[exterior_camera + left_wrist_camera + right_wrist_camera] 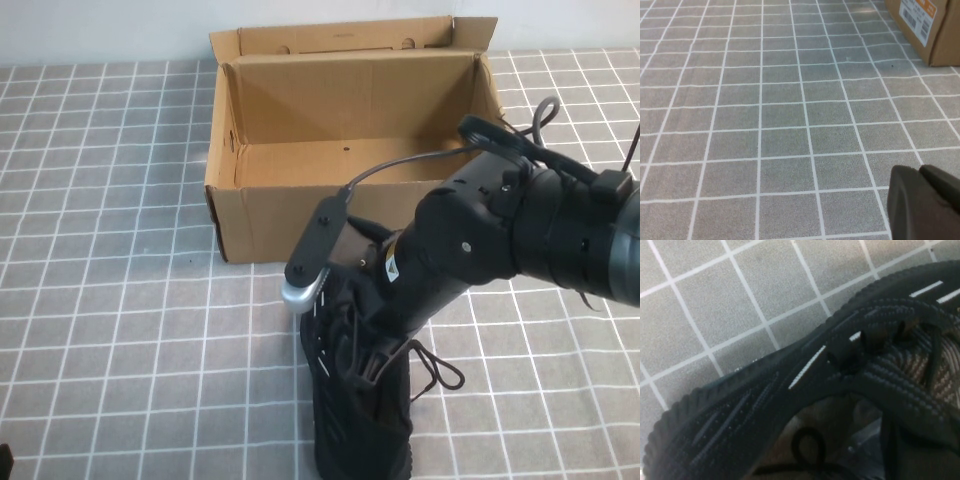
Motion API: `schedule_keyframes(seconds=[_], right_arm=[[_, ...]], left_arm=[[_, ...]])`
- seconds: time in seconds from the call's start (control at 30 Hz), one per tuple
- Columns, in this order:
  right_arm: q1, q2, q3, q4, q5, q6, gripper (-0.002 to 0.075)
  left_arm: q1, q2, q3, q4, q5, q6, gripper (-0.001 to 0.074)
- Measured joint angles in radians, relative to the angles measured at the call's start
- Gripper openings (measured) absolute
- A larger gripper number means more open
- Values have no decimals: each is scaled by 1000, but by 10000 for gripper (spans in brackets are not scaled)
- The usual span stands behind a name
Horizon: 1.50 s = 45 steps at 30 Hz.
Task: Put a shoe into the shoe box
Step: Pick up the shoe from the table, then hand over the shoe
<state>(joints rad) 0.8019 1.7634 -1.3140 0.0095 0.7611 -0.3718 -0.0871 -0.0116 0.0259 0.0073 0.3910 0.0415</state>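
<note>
The black mesh shoe [362, 432] lies on the tiled table just in front of the shoe box, its length running toward the near edge and its laces trailing to the right. The brown cardboard shoe box [300, 215] stands open and empty behind it. My right gripper [366, 342] reaches down onto the shoe's laced top and is buried in it. The right wrist view is filled by the shoe [790, 390], with white dash marks on its side. My left gripper [919, 171] is shut and empty, low over bare tiles at the table's near left.
The box's back flap [340, 40] stands up at the far side. A box corner with a label [935, 30] shows in the left wrist view. The right arm's cable [400, 162] arcs over the box's front wall. Grey tiled cloth covers the table.
</note>
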Motion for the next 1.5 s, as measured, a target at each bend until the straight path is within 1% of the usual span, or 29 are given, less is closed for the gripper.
schedule_keyframes(seconds=[0.17, 0.27, 0.43, 0.63, 0.87, 1.33, 1.4, 1.5], right_arm=[[0, -40, 0, -16, 39, 9, 27], [0, -93, -12, -36, 92, 33, 25], [0, -209, -60, -43, 209, 41, 25], [0, -313, -137, -43, 256, 41, 25], [0, -324, -208, -39, 302, -11, 25], [0, -324, -208, -37, 322, -52, 24], [0, -324, -208, -33, 325, -52, 24], [0, -324, -208, -9, 327, -45, 24]], left_arm=[[0, 0, 0, 0, 0, 0, -1], [0, 0, 0, 0, 0, 0, -1], [0, 0, 0, 0, 0, 0, -1], [0, 0, 0, 0, 0, 0, -1], [0, 0, 0, 0, 0, 0, -1], [0, 0, 0, 6, -2, 0, -1], [0, 0, 0, 25, -26, 2, -1], [0, 0, 0, 22, -121, -29, -1]])
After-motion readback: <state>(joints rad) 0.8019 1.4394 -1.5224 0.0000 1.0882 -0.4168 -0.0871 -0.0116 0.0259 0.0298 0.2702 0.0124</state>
